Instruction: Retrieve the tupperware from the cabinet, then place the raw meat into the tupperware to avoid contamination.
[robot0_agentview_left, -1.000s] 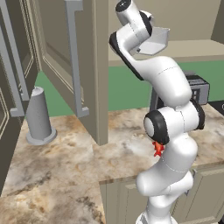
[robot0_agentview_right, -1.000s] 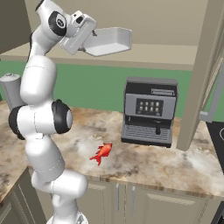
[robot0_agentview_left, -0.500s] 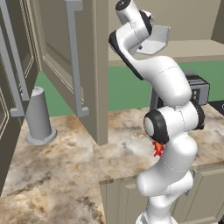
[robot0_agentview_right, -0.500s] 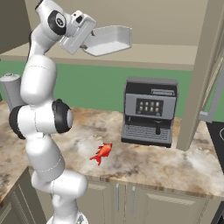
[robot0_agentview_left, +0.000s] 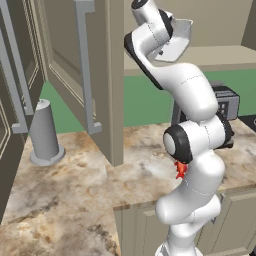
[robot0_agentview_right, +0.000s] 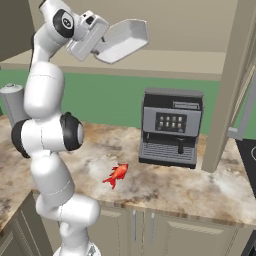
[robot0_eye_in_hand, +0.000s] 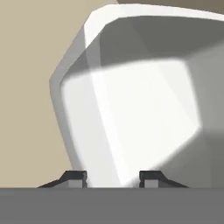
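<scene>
Pale, translucent plastic is what your pincer (robot0_eye_in_hand: 112, 177) is dealing with: the tupperware (robot0_agentview_right: 122, 40) sits up at the open cabinet (robot0_agentview_left: 75, 75), at the level of its shelf (robot0_agentview_right: 165, 60), tilted, with the arm reaching up to it. In the hand view the two fingertips (robot0_eye_in_hand: 73, 176) stand either side of a wall of the box, one tip on each face. They look clamped on that wall, though you cannot see actual contact, so treat the grip as unproven.

You are on the first step, getting the box out of the cabinet. By my reading, the next move calls for a firm hold, then a pull back clear of the shelf edge and the open door before you lower to the desk (robot0_agentview_right: 165, 185). The box may slip or swing if the pinch is only on a thin wall.

The raw meat (robot0_agentview_right: 116, 175) lies on the desk in front of the coffee machine (robot0_agentview_right: 171, 127), apart from it; the right base view gives you all of it. In the left base view the arm hides most of it, leaving a red scrap. That view gives you instead the cabinet door with its bar handle (robot0_agentview_left: 86, 65) and the grey cylinder (robot0_agentview_left: 45, 134) on the desk.
</scene>
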